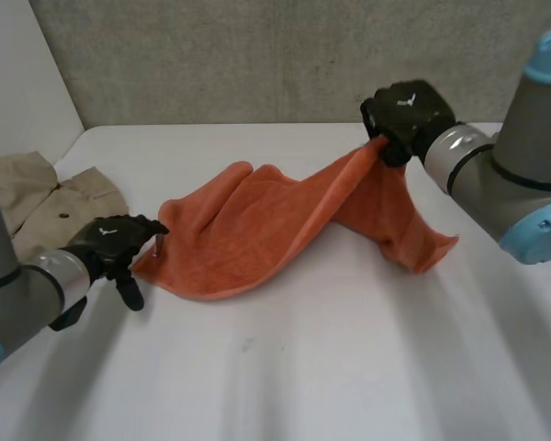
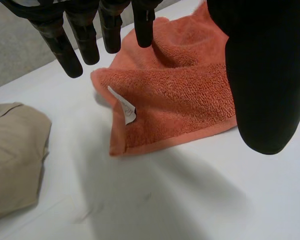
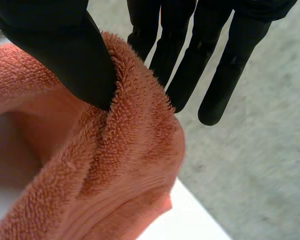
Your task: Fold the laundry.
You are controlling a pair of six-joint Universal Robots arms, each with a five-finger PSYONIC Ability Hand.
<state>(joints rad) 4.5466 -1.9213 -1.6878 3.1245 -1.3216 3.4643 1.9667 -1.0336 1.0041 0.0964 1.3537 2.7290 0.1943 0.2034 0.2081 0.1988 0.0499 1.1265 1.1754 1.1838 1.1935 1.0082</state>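
Note:
An orange towel (image 1: 257, 230) lies crumpled on the white table (image 1: 303, 367). My right hand (image 1: 406, 115) holds one far corner of it lifted off the table, so the cloth slopes down toward the left. In the right wrist view the thumb (image 3: 60, 45) presses the towel's edge (image 3: 125, 170) against the straight fingers (image 3: 225, 75). My left hand (image 1: 115, 241) is open just beside the towel's near left corner. In the left wrist view its fingers (image 2: 85, 35) and thumb (image 2: 265, 75) hang over the towel (image 2: 175, 95), above a white label (image 2: 126, 107), not gripping it.
A beige garment (image 1: 37, 197) lies at the table's left edge, seen also beside my left hand (image 2: 12, 155). A grey wall (image 1: 285, 55) stands behind the table. Bare table stretches in front of the towel.

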